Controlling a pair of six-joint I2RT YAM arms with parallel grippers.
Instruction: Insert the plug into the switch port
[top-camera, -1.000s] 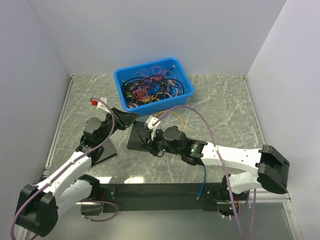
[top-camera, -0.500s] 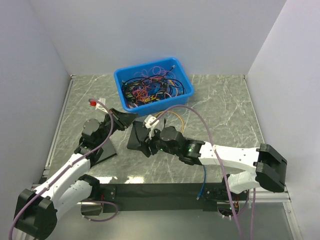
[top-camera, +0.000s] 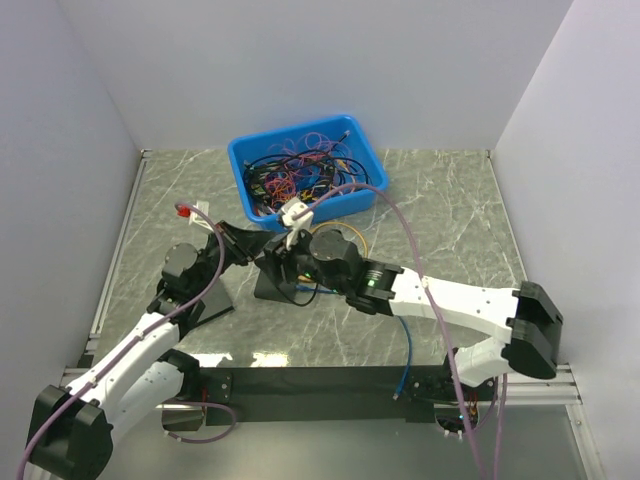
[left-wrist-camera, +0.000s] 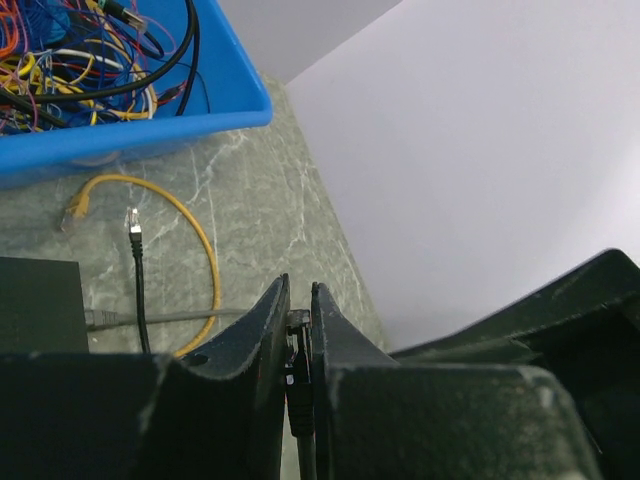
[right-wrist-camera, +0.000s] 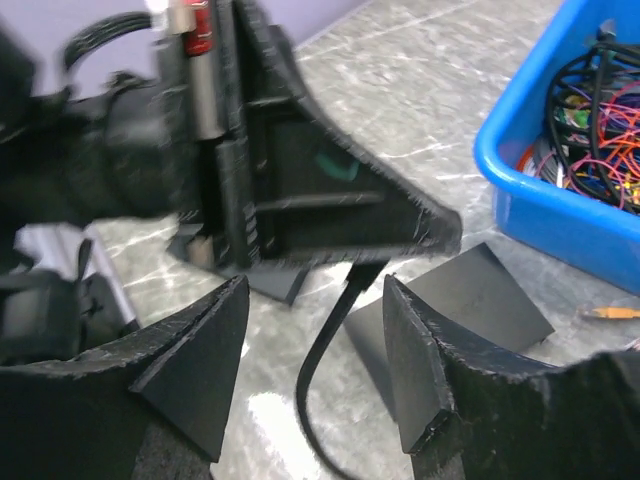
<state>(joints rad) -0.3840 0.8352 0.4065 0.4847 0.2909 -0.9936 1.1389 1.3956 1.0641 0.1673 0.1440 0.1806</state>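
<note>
My left gripper (left-wrist-camera: 298, 288) is shut on a black plug (left-wrist-camera: 298, 350), whose cable runs down between the jaws. In the top view the left gripper (top-camera: 260, 240) hovers at the far left corner of the black switch (top-camera: 275, 288). My right gripper (right-wrist-camera: 315, 365) stands open just in front of the left one, with the plug's black cable (right-wrist-camera: 335, 335) hanging loose between its fingers, touching neither. The right gripper (top-camera: 285, 263) is over the switch in the top view. The switch ports do not show.
A blue bin (top-camera: 352, 197) full of tangled cables stands behind the switch. A yellow cable (left-wrist-camera: 205, 250) and a loose black cable (left-wrist-camera: 137, 270) lie on the table between bin and switch. A second black block (top-camera: 208, 300) lies left of the switch.
The right gripper opened, let go of the plug's cable and rose toward the bin. The left gripper closed on the plug and now holds it alone.
</note>
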